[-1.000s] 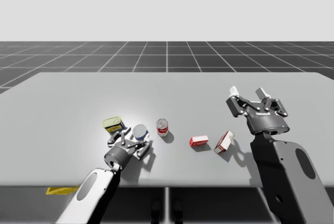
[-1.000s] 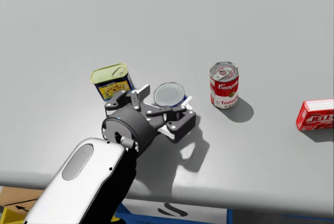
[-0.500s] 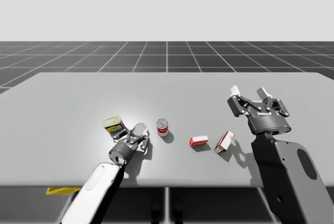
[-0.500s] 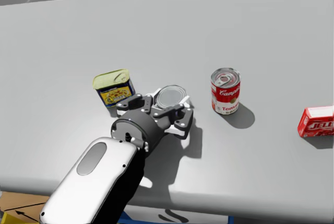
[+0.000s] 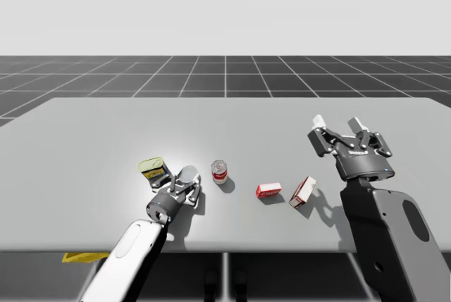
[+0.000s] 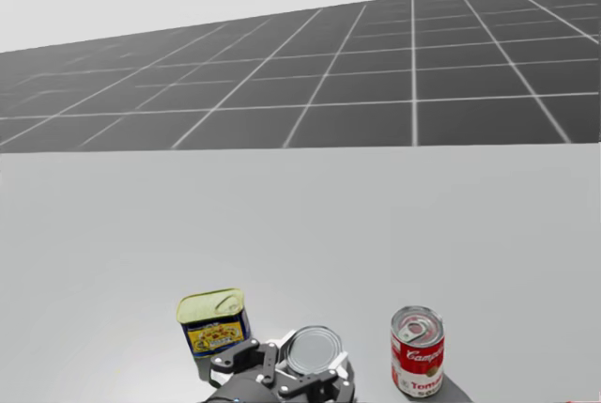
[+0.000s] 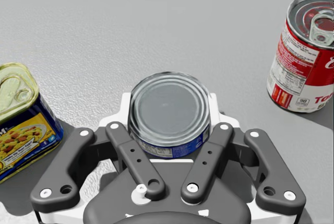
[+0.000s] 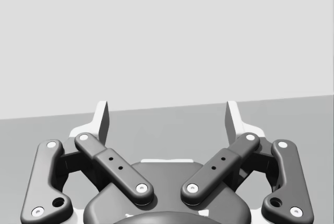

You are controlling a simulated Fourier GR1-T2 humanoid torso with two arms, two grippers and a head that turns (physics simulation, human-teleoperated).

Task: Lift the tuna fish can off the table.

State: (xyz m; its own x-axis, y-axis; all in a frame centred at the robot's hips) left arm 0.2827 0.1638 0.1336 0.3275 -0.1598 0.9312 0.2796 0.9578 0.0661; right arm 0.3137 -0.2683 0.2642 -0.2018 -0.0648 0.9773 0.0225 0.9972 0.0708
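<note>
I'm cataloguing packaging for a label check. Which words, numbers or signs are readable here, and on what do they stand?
None that I can quote with confidence.
Red and white can: label lettering and fine print, blurred or cut off.
Yellow and blue tin: tiny lettering, too blurred.
Low blue can: band of print, too small.
Two red boxes: white lettering, too small.

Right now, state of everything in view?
left gripper: shut on the tuna can.
tuna can: upright between the fingers; lifted or not, cannot tell.
right gripper: open, empty, above the table.
soup can: upright, sealed.
yellow tin: upright, sealed.
red box: lying flat.
red-and-white box: on the table, closed.
</note>
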